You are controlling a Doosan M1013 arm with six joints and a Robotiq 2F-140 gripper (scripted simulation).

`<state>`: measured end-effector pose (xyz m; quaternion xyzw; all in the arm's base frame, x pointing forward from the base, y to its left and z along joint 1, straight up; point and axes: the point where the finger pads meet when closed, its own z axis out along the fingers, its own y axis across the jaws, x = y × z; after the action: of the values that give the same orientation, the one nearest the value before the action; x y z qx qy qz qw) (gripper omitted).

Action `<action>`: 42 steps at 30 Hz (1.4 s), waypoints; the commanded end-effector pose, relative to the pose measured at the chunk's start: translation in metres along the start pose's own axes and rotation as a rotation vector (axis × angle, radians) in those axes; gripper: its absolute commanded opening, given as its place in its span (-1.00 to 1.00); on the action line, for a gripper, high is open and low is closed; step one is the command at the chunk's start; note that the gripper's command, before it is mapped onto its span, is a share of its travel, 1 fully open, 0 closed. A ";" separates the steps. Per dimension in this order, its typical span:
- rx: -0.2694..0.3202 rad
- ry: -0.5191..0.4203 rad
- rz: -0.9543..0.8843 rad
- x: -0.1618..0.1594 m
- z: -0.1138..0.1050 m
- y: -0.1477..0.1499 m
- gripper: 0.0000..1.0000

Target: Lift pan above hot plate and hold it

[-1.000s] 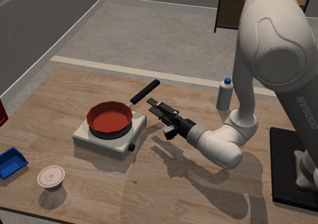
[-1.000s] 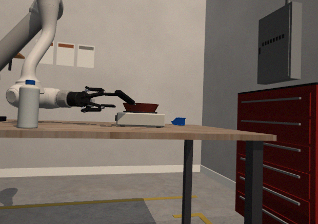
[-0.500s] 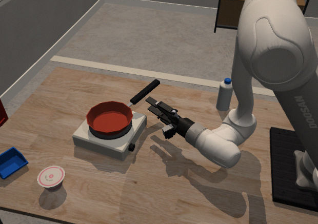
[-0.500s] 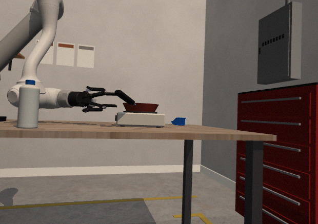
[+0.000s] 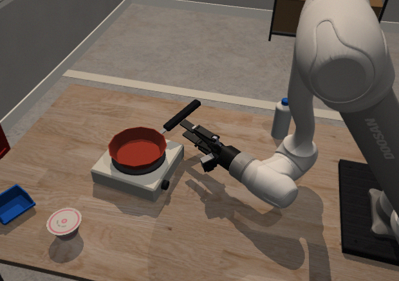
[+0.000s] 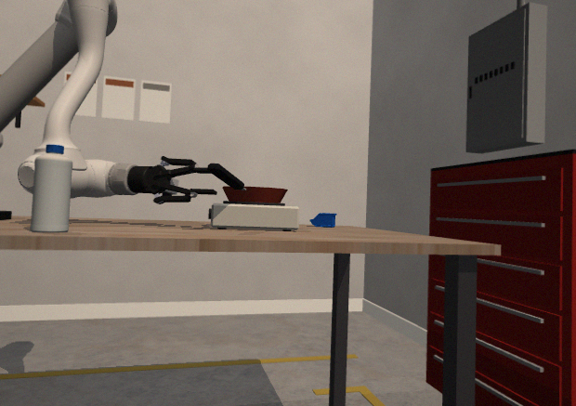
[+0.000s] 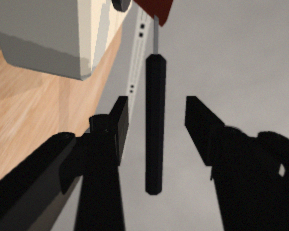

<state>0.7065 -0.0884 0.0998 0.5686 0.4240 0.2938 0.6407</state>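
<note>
The red pan sits on the white hot plate on the wooden table. Its black handle sticks out toward the back right and slopes upward. My gripper reaches in level from the right, open, with its fingers by the handle's outer end. In the wrist view the handle lies between the two fingers of the gripper, with a gap on each side. In the side view the pan rests on the plate and the gripper is at handle height.
A white bottle with a blue cap stands behind my arm. A blue bin and a round white cup lie at the front left. A black mat holds the arm's base. A red drawer cabinet stands beyond the table.
</note>
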 end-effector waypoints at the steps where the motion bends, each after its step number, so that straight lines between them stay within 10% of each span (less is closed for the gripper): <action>1: 0.001 0.003 -0.001 0.003 0.010 0.000 -0.19; 42: 0.001 0.003 0.000 0.003 0.067 0.000 -0.19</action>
<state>0.7571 -0.1160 0.0989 0.5687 0.4243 0.2936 0.6406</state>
